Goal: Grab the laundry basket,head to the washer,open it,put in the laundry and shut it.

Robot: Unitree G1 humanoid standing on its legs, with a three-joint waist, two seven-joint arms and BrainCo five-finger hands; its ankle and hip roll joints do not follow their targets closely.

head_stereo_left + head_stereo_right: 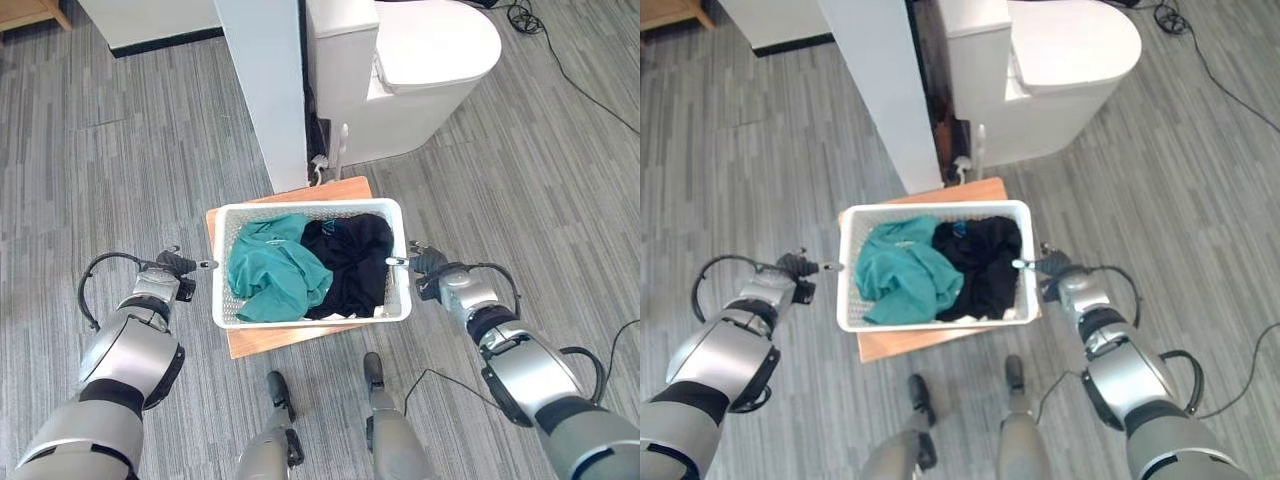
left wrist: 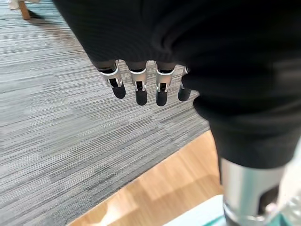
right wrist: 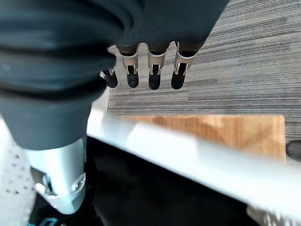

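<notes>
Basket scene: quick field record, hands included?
basket: white, on a low wooden stand
contents: teal cloth on robot's left side, black cloth on right
left hand: open, beside basket's left wall, holding nothing
right hand: open, at basket's right rim, thumb over the rim
behind: white toilet, grey floor

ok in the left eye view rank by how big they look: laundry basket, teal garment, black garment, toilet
1. toilet, though partly cut off at the top
2. laundry basket
3. teal garment and black garment look about alike; both are crumpled, so I won't rank them.
</notes>
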